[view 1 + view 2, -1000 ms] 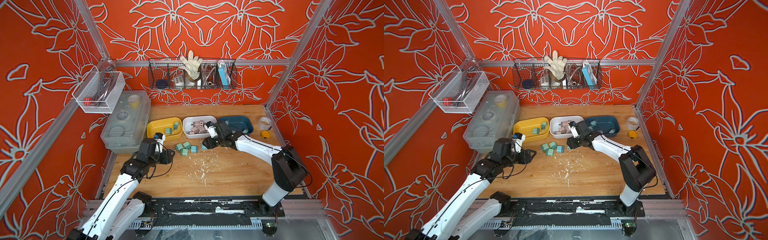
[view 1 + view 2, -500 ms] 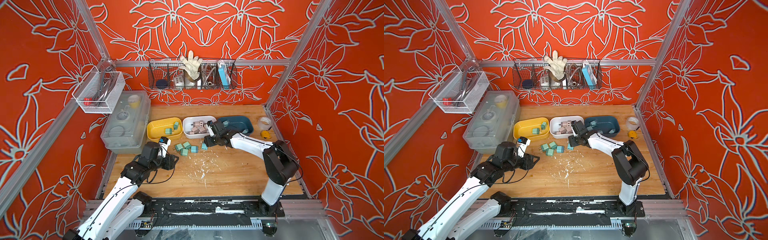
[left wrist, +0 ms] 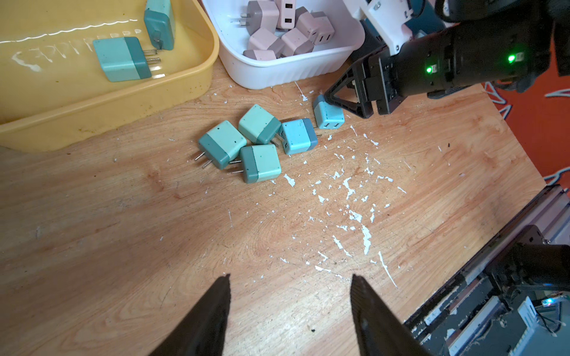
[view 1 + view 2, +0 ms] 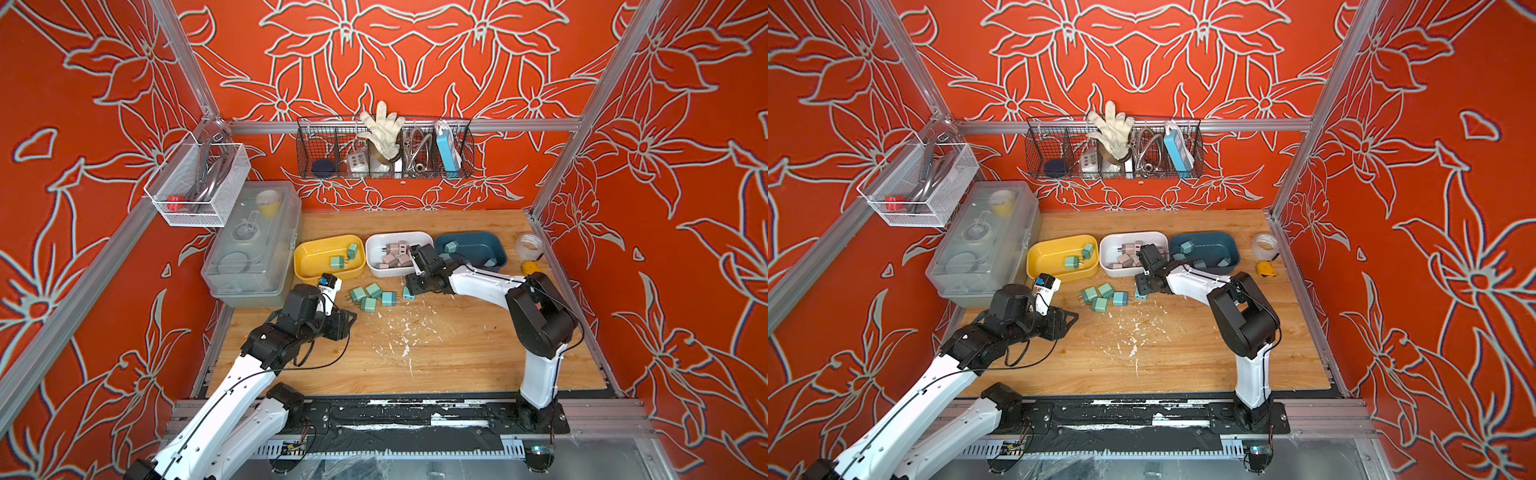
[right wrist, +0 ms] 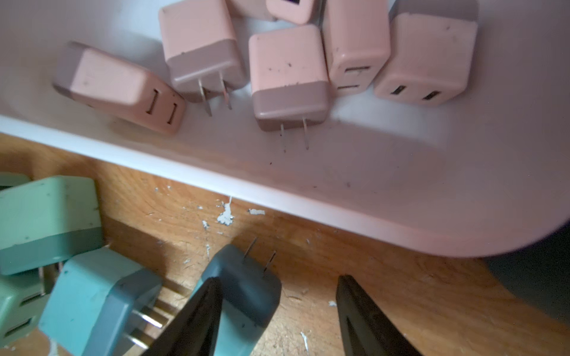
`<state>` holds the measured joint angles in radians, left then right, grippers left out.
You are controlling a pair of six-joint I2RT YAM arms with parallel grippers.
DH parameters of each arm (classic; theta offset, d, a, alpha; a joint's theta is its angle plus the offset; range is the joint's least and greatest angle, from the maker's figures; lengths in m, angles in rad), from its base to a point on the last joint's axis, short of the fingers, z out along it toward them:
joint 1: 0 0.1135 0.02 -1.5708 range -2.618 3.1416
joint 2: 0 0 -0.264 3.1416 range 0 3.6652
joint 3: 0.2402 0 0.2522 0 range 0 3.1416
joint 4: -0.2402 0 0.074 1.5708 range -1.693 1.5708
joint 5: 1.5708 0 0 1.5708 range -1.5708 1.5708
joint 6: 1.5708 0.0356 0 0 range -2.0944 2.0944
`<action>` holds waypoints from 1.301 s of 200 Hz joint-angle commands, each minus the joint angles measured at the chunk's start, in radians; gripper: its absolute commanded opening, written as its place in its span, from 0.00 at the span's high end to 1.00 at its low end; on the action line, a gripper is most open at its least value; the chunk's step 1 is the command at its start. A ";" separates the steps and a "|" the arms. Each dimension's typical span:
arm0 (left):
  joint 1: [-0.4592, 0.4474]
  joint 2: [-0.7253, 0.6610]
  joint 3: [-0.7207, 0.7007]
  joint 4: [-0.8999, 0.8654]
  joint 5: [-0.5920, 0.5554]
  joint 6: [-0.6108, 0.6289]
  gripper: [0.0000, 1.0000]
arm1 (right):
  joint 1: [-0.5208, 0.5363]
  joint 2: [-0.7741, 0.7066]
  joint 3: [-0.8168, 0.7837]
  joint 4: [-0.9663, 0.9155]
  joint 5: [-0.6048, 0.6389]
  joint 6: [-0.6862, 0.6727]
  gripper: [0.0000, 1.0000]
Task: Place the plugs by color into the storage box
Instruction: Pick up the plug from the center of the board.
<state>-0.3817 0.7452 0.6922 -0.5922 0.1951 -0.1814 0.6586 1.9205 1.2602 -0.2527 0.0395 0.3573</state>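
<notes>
while both arms lean in over the counter (image 4: 436,365), three trays sit in a row toward its far side: yellow tray (image 4: 305,270) left, white tray (image 4: 376,272) middle, dark blue tray (image 4: 482,253) right.

contents:
- yellow tray: two mint green plugs (image 4: 337,262).
- white tray: a heap of pink plugs (image 5: 288,77), lying against each other.
- dark blue tray: at least two light blue plugs (image 4: 451,247); the right arm partly hides the rest.

loose on the counter, just on the near side of the yellow and white trays, is a cluster of four plugs (image 3: 256,138). they touch each other: three mint green, one light blue. a lone light blue plug (image 3: 328,114) lies just right of the cluster, prongs pointing toward the white tray. white flecks (image 3: 348,191) are scattered on the wood nearer in.

right pincer (image 5: 279,279): low over the lone light blue plug, jaws apart. one finger (image 5: 197,317) lies across the plug's body, the other stands clear of it over bare wood. not clamped.

left pincer (image 3: 290,279): jaws apart, nothing between them, over bare counter near and left of the cluster, not touching it.
</notes>
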 commanded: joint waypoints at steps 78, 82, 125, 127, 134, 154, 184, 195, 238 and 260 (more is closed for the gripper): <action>-0.008 -0.012 0.001 -0.009 -0.021 0.008 0.37 | 0.039 0.042 0.021 -0.079 0.076 -0.028 0.38; -0.008 -0.012 0.002 -0.009 -0.022 0.008 0.37 | 0.039 0.041 0.017 -0.078 0.076 -0.029 0.38; -0.008 -0.015 0.003 -0.015 -0.036 0.010 0.37 | 0.055 0.052 0.025 -0.083 0.033 -0.033 0.35; -0.008 -0.015 0.003 -0.015 -0.038 0.010 0.37 | 0.057 0.053 0.027 -0.085 0.031 -0.034 0.35; -0.008 -0.017 0.003 -0.015 -0.039 0.010 0.37 | 0.060 0.060 0.037 -0.094 0.028 -0.036 0.35; -0.008 -0.013 0.003 -0.015 -0.037 0.010 0.37 | 0.075 0.067 0.053 -0.106 0.023 -0.040 0.35; -0.008 -0.009 0.003 -0.014 -0.036 0.008 0.37 | 0.088 0.055 0.045 -0.083 -0.014 -0.034 0.35; -0.008 -0.008 0.003 -0.014 -0.036 0.008 0.37 | 0.090 0.055 0.044 -0.080 -0.032 -0.034 0.35; -0.008 -0.004 0.003 -0.014 -0.036 0.007 0.37 | 0.102 0.027 0.015 -0.036 -0.074 -0.041 0.32; -0.008 -0.001 0.005 -0.015 -0.037 0.008 0.36 | 0.106 0.023 0.016 -0.026 -0.104 -0.064 0.31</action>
<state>-0.3855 0.7418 0.6922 -0.5980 0.1650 -0.1799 0.7513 1.9511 1.2980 -0.2558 -0.0074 0.3264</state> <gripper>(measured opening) 0.634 0.688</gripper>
